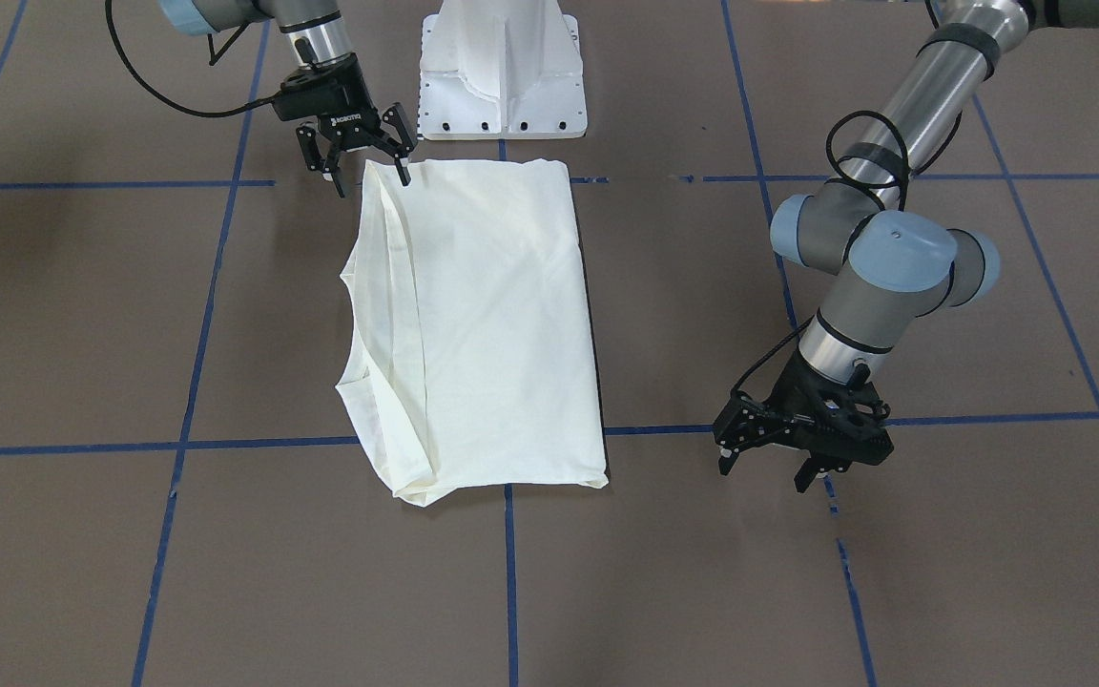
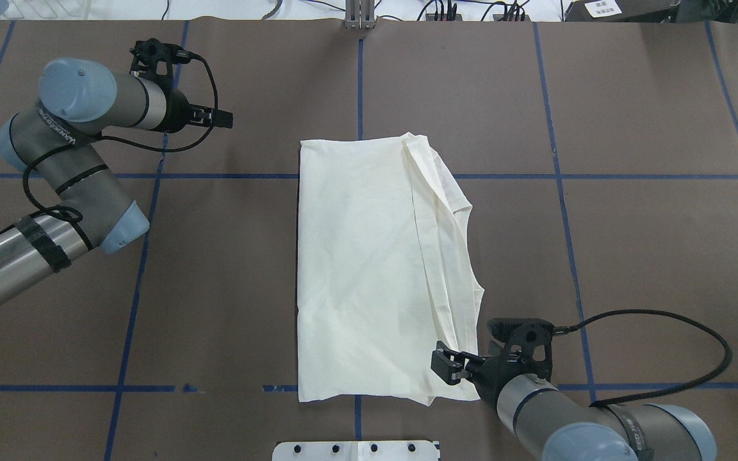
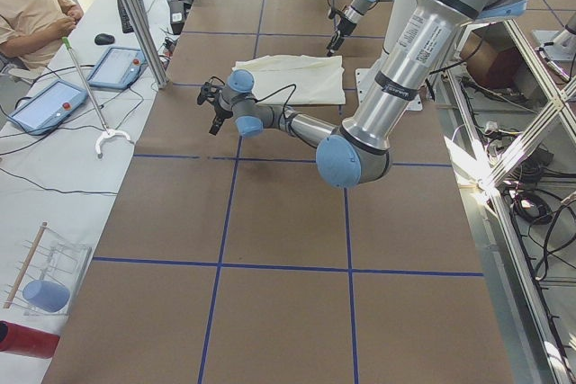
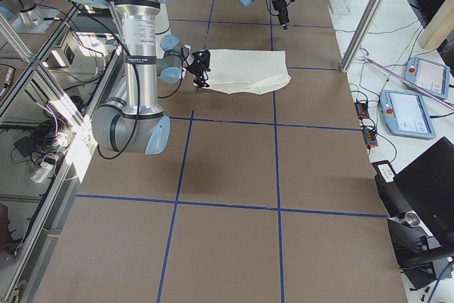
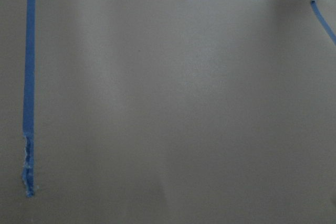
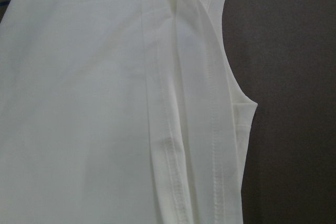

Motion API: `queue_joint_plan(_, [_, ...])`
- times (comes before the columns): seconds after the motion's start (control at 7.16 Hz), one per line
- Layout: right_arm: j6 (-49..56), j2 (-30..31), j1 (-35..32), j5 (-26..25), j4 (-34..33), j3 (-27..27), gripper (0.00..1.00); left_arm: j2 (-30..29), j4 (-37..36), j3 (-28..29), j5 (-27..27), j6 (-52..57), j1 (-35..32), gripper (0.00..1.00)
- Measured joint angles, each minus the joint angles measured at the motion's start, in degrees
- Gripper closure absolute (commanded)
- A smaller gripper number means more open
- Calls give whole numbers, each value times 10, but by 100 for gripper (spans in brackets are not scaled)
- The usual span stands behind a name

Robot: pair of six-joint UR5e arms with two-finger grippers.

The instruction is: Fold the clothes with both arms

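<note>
Mid-frame on the brown surface lies the folded T-shirt. Front view shows both released: right end effector at its upper-left corner, left end effector lower right. Only the right wrist view shows hem stitching.

place: robotics lab | signs: blue-taped grid table — teach pendants, aluminium frame post, seated person

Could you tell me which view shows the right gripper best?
Front-facing: the right gripper shows both fingers spread at the shirt corner. Overhead sees it from behind; side views show it small; its wrist view, only shirt.
</note>
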State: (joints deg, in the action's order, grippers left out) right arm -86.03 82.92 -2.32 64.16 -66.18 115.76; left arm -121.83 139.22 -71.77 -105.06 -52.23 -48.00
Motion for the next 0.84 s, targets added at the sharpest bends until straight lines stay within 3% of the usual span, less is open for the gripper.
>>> queue_joint_plan(0.42, [58,-93,-28,84,-193,-5,0,0,0,0,0,-3,2,0])
queue_joint_plan(0.84, [125,-98,-43,97,-250,-8,0,0,0,0,0,-3,3,0])
